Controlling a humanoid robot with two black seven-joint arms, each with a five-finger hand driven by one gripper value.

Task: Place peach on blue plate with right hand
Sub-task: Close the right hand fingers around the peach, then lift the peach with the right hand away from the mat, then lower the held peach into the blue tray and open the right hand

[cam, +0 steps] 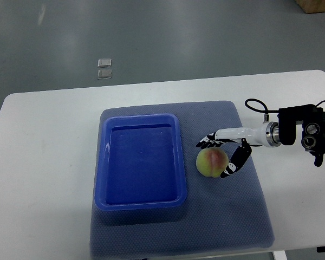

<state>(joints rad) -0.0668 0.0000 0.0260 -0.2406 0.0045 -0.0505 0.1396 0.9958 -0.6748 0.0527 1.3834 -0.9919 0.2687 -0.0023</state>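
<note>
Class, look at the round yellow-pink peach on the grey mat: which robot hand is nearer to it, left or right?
Right. The right robot hand sits against the round yellow-pink peach, fingers open around its right side. The left robot hand is not in view.

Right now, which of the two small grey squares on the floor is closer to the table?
The lower grey square, directly under the upper grey square, lies closer to the white table.

Right hand (223, 155): white shell, black fingers with white speckles. Silver wrist ring, then a black boxy forearm with round ports. Black cable loops above the wrist.
</note>
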